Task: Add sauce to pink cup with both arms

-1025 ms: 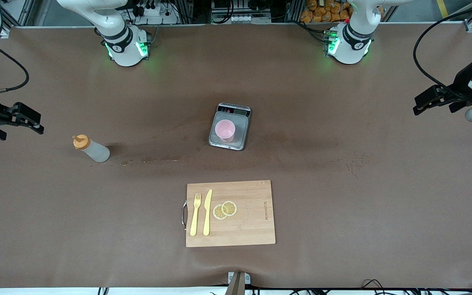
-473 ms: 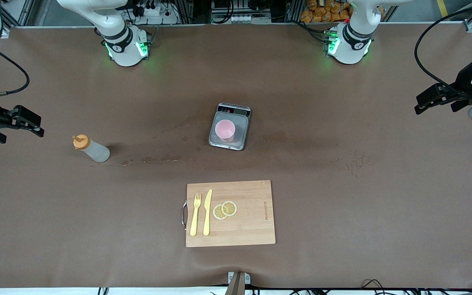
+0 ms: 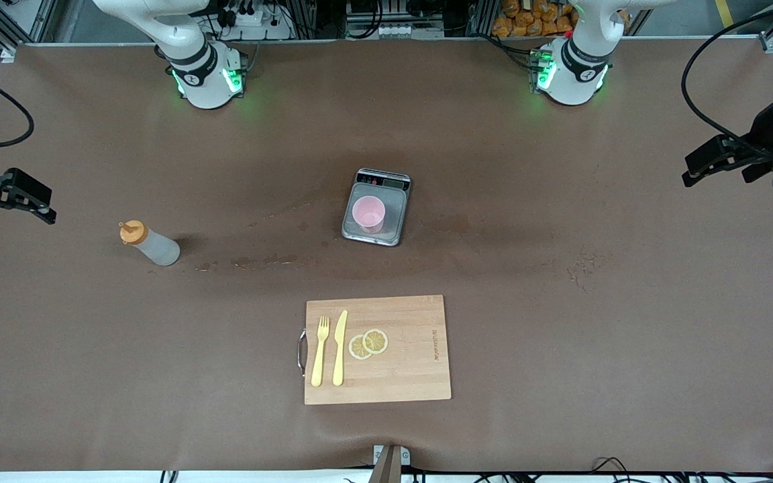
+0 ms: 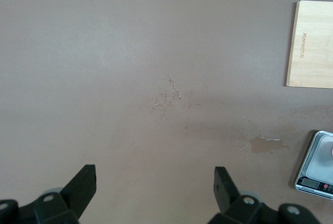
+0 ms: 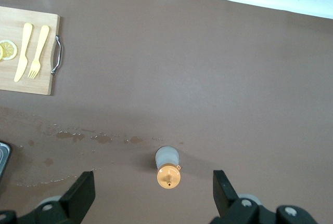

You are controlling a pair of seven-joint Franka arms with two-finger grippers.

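The sauce bottle [image 3: 149,245], translucent with an orange cap, stands upright toward the right arm's end of the table. It also shows in the right wrist view [image 5: 167,165], seen from above, between and below the open jaws. The pink cup [image 3: 368,213] stands upright on a small scale [image 3: 394,216] at the table's middle. My right gripper [image 3: 43,201] hangs open and empty over the right arm's end of the table, apart from the bottle. My left gripper [image 3: 692,172] hangs open and empty over the left arm's end. Its fingers [image 4: 83,183] frame bare table.
A wooden cutting board [image 3: 413,376] with a yellow fork [image 3: 320,351], a yellow knife [image 3: 339,347] and two lemon slices [image 3: 368,344] lies nearer to the front camera than the scale. Wet stains [image 3: 259,260] streak the brown table between bottle and scale.
The right gripper has drifted outward toward its own end of the table, away from the bottle. Bottle and cup have not moved.
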